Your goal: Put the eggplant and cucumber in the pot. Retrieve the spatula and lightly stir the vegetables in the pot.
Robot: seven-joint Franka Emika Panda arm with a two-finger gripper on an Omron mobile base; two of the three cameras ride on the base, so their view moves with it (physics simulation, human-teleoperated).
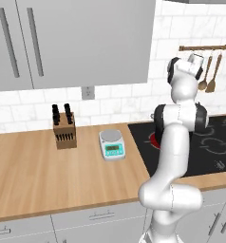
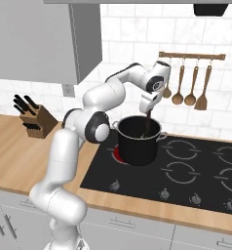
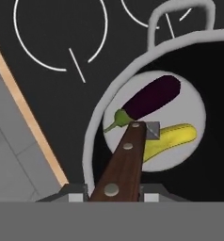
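The black pot point(image 2: 137, 146) stands on the cooktop's left rear burner. In the hand view I look down past its grey rim point(image 3: 92, 141) at the purple eggplant point(image 3: 151, 99) and the yellow cucumber point(image 3: 172, 136), lying side by side on the bottom. My gripper point(image 2: 148, 111) hangs just above the pot's mouth, shut on the spatula point(image 2: 147, 124). The brown riveted handle point(image 3: 128, 160) runs from between my gripper's point(image 3: 111, 197) fingers down into the pot. The grey blade shows edge-on between the two vegetables; whether it touches them I cannot tell.
The black cooktop point(image 2: 186, 166) stretches right of the pot, and the burner under the pot glows red point(image 2: 117, 155). Wooden spoons and a turner point(image 2: 188, 85) hang on the wall behind. A knife block point(image 1: 65, 130) and a kitchen scale point(image 1: 112, 144) stand on the wooden counter to the left.
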